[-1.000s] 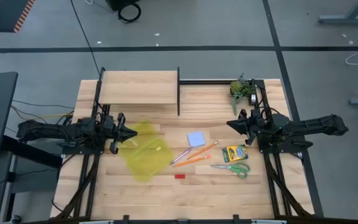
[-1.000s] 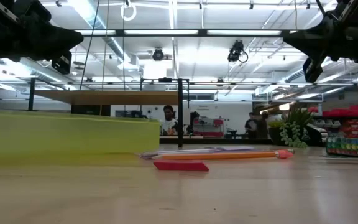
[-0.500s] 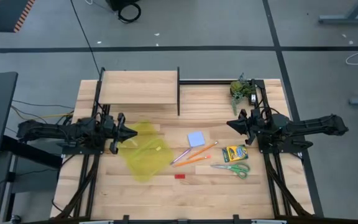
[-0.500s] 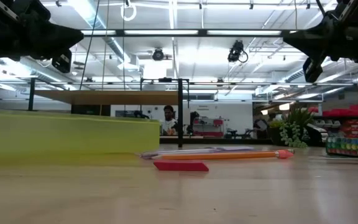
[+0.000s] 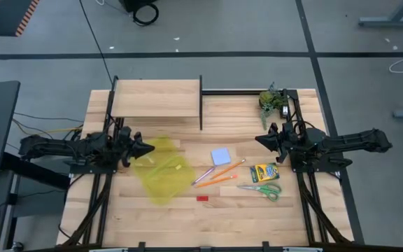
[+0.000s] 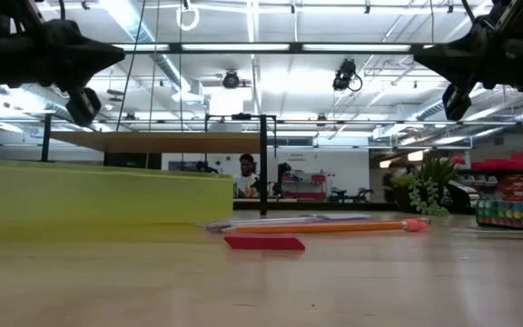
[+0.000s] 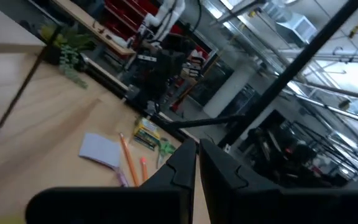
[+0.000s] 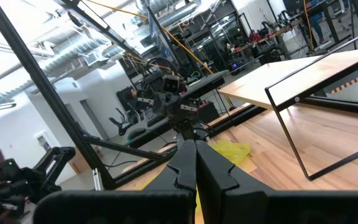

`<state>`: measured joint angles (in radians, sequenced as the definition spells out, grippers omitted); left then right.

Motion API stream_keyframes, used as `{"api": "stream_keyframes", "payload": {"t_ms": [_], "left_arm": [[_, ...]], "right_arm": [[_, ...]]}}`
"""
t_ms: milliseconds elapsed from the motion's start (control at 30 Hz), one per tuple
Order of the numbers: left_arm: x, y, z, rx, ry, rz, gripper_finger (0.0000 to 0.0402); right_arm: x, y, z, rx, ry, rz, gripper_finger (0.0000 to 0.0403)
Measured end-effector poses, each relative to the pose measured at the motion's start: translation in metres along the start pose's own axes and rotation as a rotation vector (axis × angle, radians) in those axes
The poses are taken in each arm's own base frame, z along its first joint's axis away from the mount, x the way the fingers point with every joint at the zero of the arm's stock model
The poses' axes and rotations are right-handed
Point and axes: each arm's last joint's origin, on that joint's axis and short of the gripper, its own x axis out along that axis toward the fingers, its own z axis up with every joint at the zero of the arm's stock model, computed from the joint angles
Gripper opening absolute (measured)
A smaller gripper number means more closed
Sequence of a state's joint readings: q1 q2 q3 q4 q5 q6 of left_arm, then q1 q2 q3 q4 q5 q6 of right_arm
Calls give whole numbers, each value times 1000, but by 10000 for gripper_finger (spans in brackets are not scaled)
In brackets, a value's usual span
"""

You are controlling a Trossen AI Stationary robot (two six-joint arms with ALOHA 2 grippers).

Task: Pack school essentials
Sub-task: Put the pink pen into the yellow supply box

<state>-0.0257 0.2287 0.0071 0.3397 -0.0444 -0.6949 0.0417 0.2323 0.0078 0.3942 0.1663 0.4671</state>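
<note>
The school essentials lie flat on the wooden table (image 5: 117,217): a pale blue note pad (image 5: 220,155), orange and purple pencils (image 5: 219,173), a yellow-green crayon box (image 5: 262,172), green-handled scissors (image 5: 264,189) and a small red eraser (image 5: 202,198). A yellow translucent pouch (image 5: 163,171) lies flat left of them. My left gripper (image 5: 149,148) hovers shut above the pouch's left edge, pointing toward the table's right edge. My right gripper (image 5: 257,138) hovers shut beyond the crayon box, pointing left. Both wrist views show the fingers closed together, left (image 7: 196,163) and right (image 8: 195,163).
A raised wooden shelf (image 5: 156,98) on a black frame (image 5: 201,105) stands at the far left and middle. A dark green leafy clump (image 5: 271,99) sits at the far right corner. Bare tabletop lies along the near edge. People show in the room behind (image 6: 243,173).
My left gripper has rolled about its own pointing line while staying in place above the pouch's edge, still shut. Nothing on the table has moved.
</note>
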Motion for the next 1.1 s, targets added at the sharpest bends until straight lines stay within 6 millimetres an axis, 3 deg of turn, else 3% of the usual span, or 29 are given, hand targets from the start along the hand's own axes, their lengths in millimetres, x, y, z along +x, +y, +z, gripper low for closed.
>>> {"api": "stream_keyframes", "payload": {"t_ms": [367,533,700,1100], "left_arm": [[0,1,3,-160,-80,69,22],[3,-9,21,-58,-182,137,31],[15,-15,28,88,-126,230,61],[53,-20,25,89,49,332,164]], "right_arm": [[0,0,0,0,0,0,10],[0,0,0,0,0,0,10],[0,0,0,0,0,0,10],[0,0,0,0,0,0,10]]}}
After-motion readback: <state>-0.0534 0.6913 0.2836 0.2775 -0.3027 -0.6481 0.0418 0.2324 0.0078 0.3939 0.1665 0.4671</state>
